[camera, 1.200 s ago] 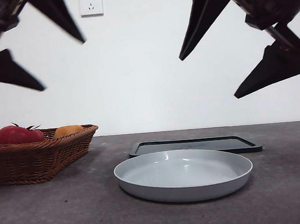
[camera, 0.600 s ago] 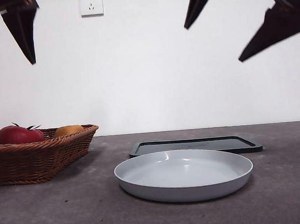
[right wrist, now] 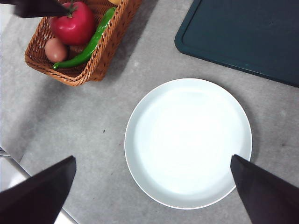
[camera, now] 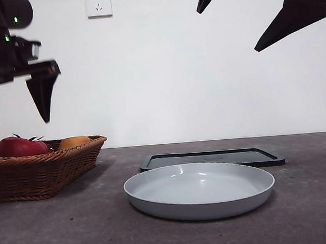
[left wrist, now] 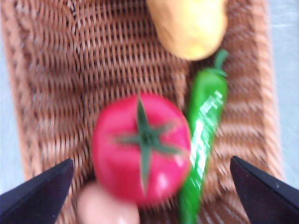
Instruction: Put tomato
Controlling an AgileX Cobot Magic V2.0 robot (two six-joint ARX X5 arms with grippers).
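**Left gripper over the basket, tomato untouched**

Grey tabletop (camera: 58, 232) runs back to a white wall with a socket (camera: 98, 3) high up. On my front view a wicker basket (camera: 40, 174) sits at the left edge of the table, a pale grey plate (camera: 199, 190) lies in the middle, and a dark tray (camera: 211, 158) lies flat just behind the plate.

I see the tomato (left wrist: 140, 147) resting inside the basket, stem up, with nothing gripping it. A green pepper (left wrist: 203, 135) lies right against one side of it, a yellow-orange fruit (left wrist: 189, 25) sits further along the basket, and a pale egg-like thing (left wrist: 105, 207) is tucked close by the tomato. From the front only the tomato's red top (camera: 18, 146) and the orange fruit (camera: 74, 142) show above the rim.

My left gripper (camera: 15, 108) hangs above the basket, directly over the tomato, jaws spread wide apart and clear of it; through its wrist camera the tomato lies between the two jaw tips. The picture there is blurred.

My right gripper (camera: 261, 12) is high up at the right of the front view, above the plate, jaws also spread and holding nothing. Its wrist camera looks down on the plate (right wrist: 187, 142), the tray (right wrist: 243, 37) and the basket (right wrist: 100, 60), well apart from the plate.
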